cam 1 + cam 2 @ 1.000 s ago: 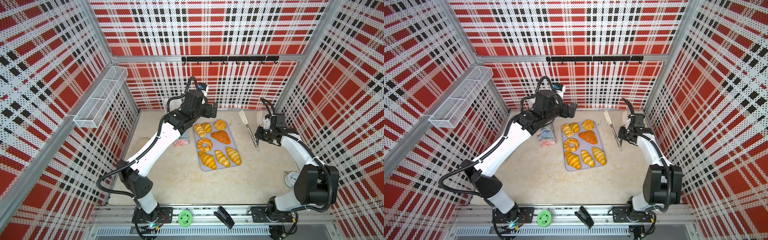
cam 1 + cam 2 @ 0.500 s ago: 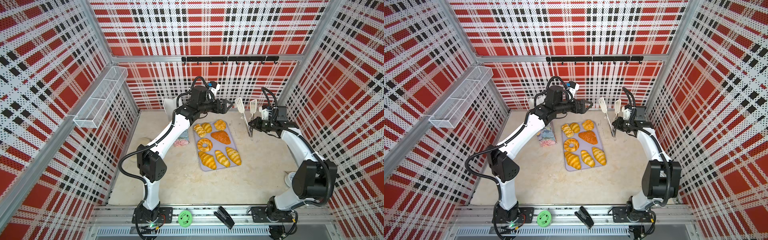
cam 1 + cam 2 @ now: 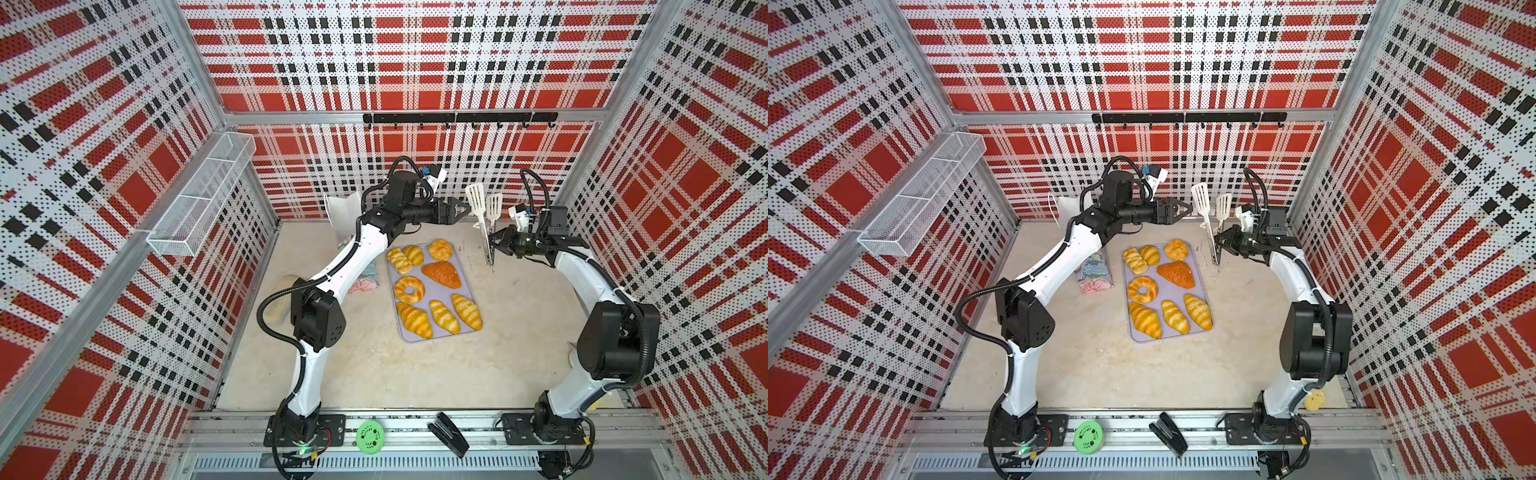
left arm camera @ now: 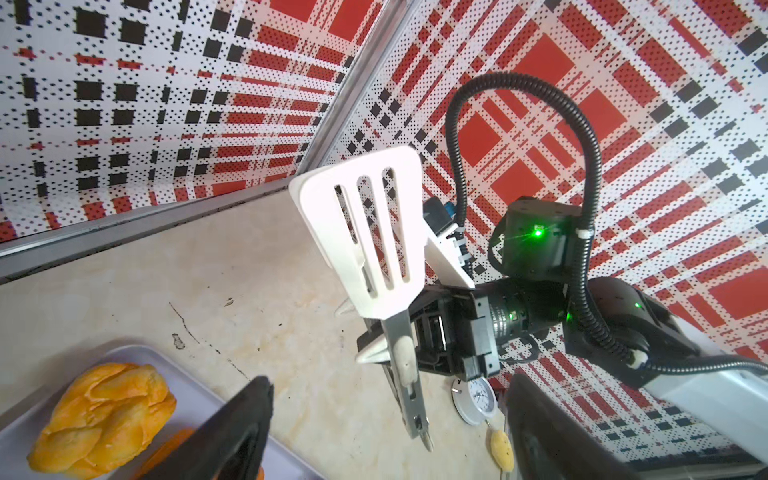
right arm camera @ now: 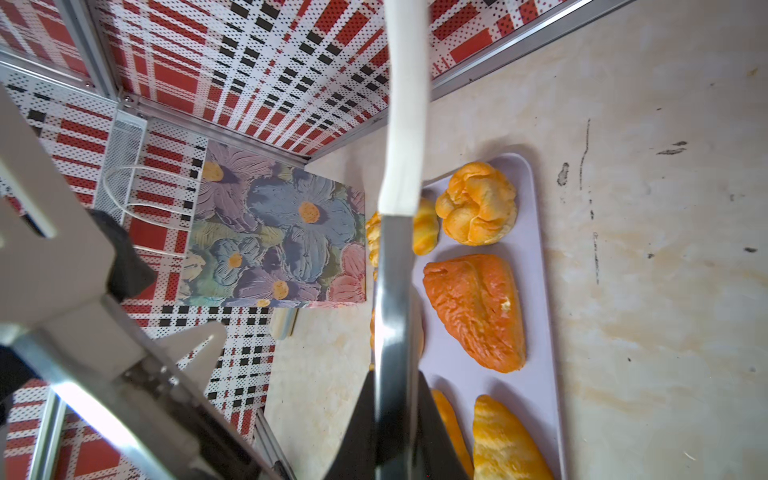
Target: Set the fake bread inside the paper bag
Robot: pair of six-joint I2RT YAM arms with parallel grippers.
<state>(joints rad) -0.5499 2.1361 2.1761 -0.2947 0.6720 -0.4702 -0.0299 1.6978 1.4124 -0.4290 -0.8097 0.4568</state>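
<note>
Both arms reached over the back of the table. The left gripper (image 3: 459,210) pointed sideways toward the tongs (image 3: 475,198), jaws spread wide with nothing between them. In the left wrist view its dark fingers (image 4: 232,428) framed the tongs' lower end and table beyond. It sat near the tongs' white slotted heads but apart from them in both top views. The right gripper (image 3: 494,244) was clamped tight on one of the tongs' metal arms, about midway along. The heads pointed up toward the back wall and stood slightly apart; the hinge end pointed down, just right of the tray (image 3: 434,293). Could not tell whether that lower end touched the table. All eight pieces of the fake bread (image 3: 1177,274) lay on the grey tray, none lifted. Two rolls and a round bun (image 5: 478,203) made the back row. The ring doughnut (image 3: 409,289) and orange-brown triangular piece (image 5: 473,311) lay in the middle, and three croissants (image 3: 444,316) at the front. The paper bag (image 5: 270,232) stood upright just beside the tray's back left corner, floral side toward the bread and white inside showing at the top. The left arm partly hid it in both top views. A small pale-yellow lump (image 3: 1314,399) lay by the right arm's base. A green disc (image 3: 370,434) and a black stapler (image 3: 449,434) sat on the front rail.
</note>
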